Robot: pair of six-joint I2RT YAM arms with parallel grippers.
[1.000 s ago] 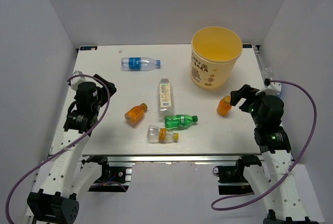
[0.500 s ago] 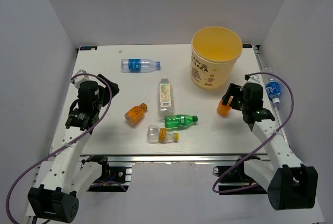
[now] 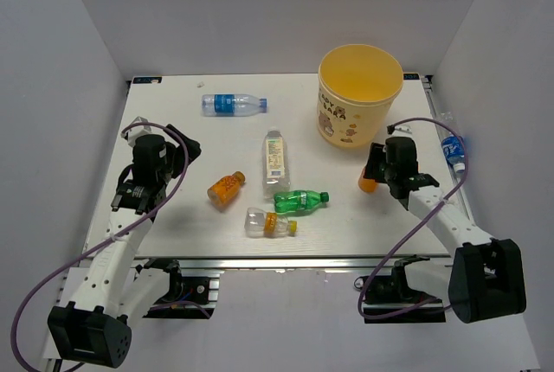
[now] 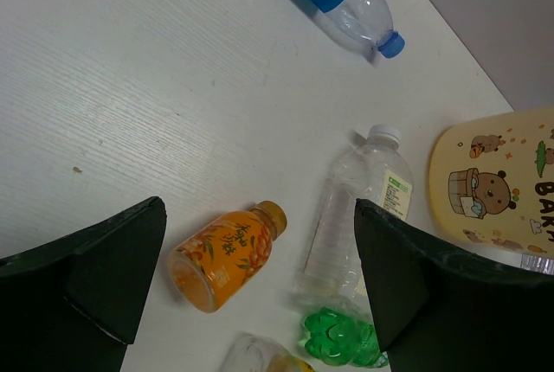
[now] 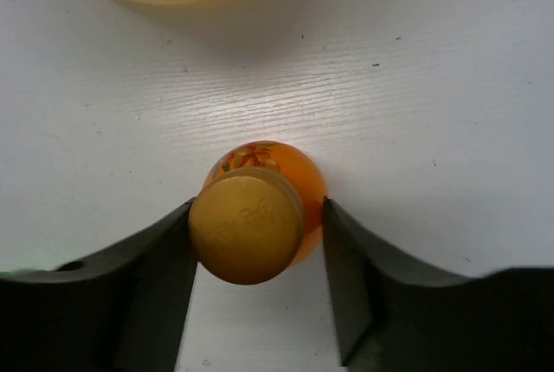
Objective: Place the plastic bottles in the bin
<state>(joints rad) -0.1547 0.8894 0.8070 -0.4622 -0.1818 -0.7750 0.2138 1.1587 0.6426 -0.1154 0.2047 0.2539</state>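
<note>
Both downward-tilted: left end effector [image 4: 260,216] apart, right end effector [image 5: 257,227] astride upright orange bottle [image 5: 261,161], grip unclear.

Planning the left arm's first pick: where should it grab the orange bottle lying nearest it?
Probably the labelled body of the orange bottle, from straight above, grip crosswise to its length. It lies on its side with both flanks free; the cap end is narrower.

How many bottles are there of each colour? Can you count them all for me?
orange bottles: 2
green bottle: 1
clear bottles with blue labels: 2
clear bottle with a pale label: 1
clear bottle with an orange band: 1
Total: 7 bottles
</note>
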